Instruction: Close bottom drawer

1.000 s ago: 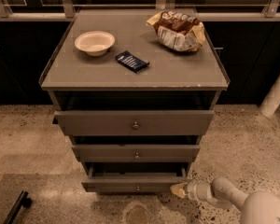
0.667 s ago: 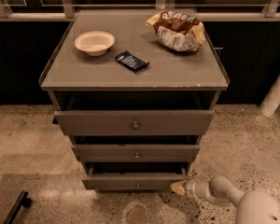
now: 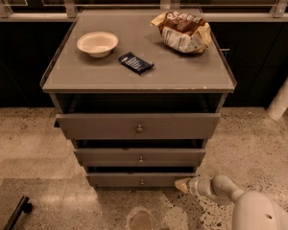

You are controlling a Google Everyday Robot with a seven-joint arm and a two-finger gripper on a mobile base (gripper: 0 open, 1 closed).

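Floor: speckled stone [image 3: 33,143], with dark cupboards behind the grey cabinet [image 3: 182,73].
Cabinet top: you've got a pale bowl [image 3: 97,43], a small dark packet [image 3: 136,63] and a crumpled chip bag [image 3: 182,31] up there, all apart from each other.
Top drawer [image 3: 101,126] and middle drawer [image 3: 105,156]: both poke out a bit, and their insides are too dark to tell.
Bottom drawer [image 3: 115,179]: lowest one, out a little, round knob [image 3: 142,181] at centre.
Gripper [image 3: 181,185]: low at your right, pressed together into one tan tip, right at that drawer's right end.

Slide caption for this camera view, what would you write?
Robot hand at the right end of the bottom drawer front.
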